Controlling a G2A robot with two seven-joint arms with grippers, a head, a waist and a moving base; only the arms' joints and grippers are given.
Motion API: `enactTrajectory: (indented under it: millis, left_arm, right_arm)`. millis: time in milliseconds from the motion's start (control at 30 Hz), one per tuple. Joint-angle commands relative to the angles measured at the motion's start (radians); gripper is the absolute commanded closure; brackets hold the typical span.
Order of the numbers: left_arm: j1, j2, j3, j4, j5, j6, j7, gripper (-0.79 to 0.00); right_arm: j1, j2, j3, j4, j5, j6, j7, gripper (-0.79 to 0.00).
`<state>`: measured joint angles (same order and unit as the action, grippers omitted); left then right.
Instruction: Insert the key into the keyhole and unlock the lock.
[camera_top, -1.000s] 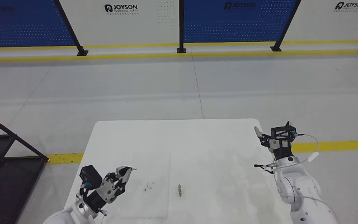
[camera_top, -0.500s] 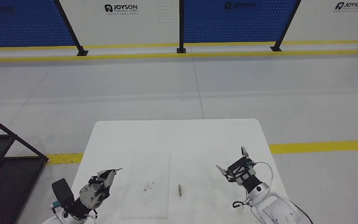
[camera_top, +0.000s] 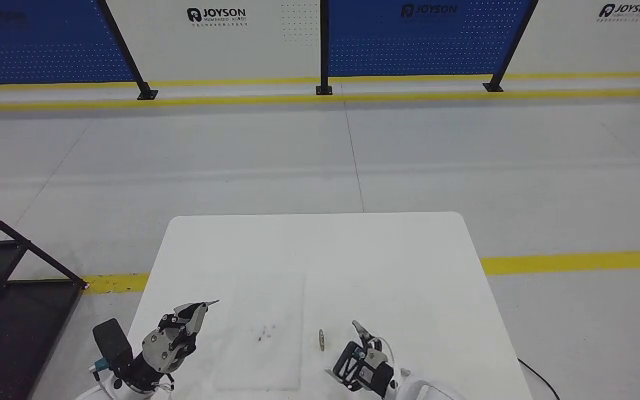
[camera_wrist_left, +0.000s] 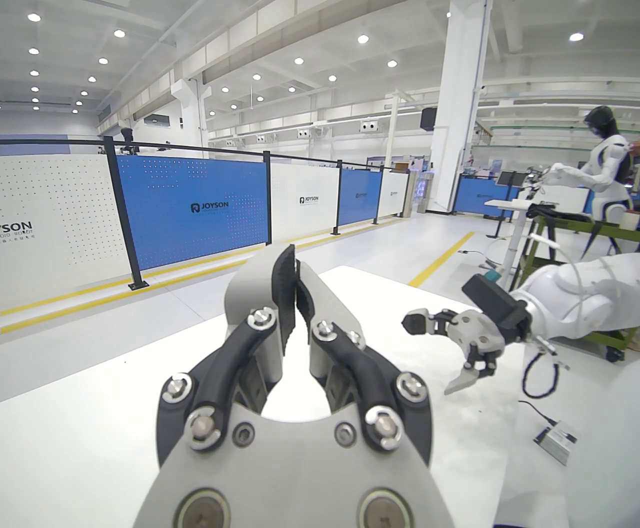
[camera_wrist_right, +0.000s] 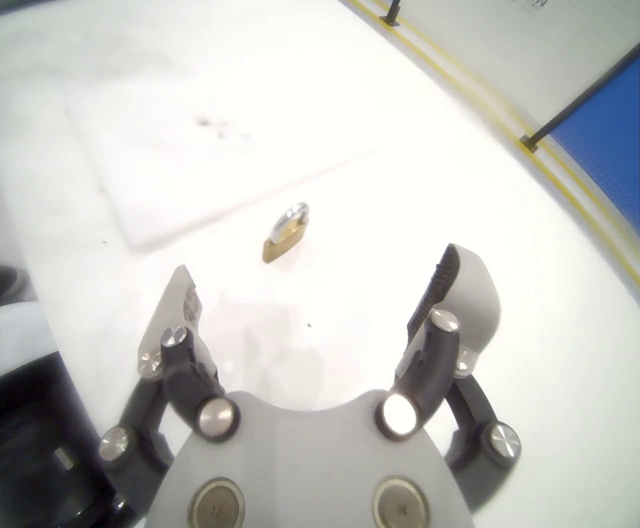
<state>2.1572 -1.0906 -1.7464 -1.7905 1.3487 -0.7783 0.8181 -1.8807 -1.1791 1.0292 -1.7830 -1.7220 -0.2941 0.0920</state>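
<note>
Our right gripper hangs wide open over the desk with nothing between its fingers, tilted down towards the lock. In the top view we see the right gripper near the lock, at about 5 o'clock from it, and its arm is cut off by the frame edge. The lock is a small brass padlock with a silver shackle. It lies on the desk just beside the edge of a white mat, and its keyhole is too small for us to make out. At about 9 o'clock from the lock, across the mat, sits the left gripper. From its own wrist we see the left gripper held roughly level, pads pressed together at the tips. Whether anything is pinched there we cannot tell. Blue and white fence panels at 12 o'clock carry printed logos.
</note>
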Motion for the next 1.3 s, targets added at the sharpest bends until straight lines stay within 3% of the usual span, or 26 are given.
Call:
enactTrajectory:
  millis: [0, 367, 433, 633, 867, 1033, 1100, 1267]
  left_arm:
    - [0.000, 0.000, 0.000, 0.000, 0.000, 0.000, 0.000, 0.000]
    - [0.000, 0.000, 0.000, 0.000, 0.000, 0.000, 0.000, 0.000]
    - [0.000, 0.000, 0.000, 0.000, 0.000, 0.000, 0.000, 0.000]
    - [0.000, 0.000, 0.000, 0.000, 0.000, 0.000, 0.000, 0.000]
    - [0.000, 0.000, 0.000, 0.000, 0.000, 0.000, 0.000, 0.000]
    - [0.000, 0.000, 0.000, 0.000, 0.000, 0.000, 0.000, 0.000]
    - [0.000, 0.000, 0.000, 0.000, 0.000, 0.000, 0.000, 0.000]
    - [0.000, 0.000, 0.000, 0.000, 0.000, 0.000, 0.000, 0.000]
  right_arm:
    - [0.030, -0.009, -0.028, 0.039, 0.037, 0.017, 0.013, -0.785]
    - [0.135, -0.050, -0.137, 0.175, 0.139, 0.139, 0.023, -0.785]
    - [0.145, -0.055, -0.150, 0.188, 0.142, 0.161, 0.016, -0.382]
    - [0.173, -0.066, -0.185, 0.223, 0.138, 0.194, 0.019, -0.357]
    - [0.199, -0.077, -0.210, 0.257, 0.148, 0.228, 0.018, -0.271]
    - [0.216, -0.083, -0.221, 0.276, 0.153, 0.244, 0.018, -0.169]
    - [0.220, -0.085, -0.222, 0.277, 0.164, 0.248, 0.016, 0.000]
    - [0.219, -0.083, -0.201, 0.257, 0.204, 0.238, -0.011, 0.000]
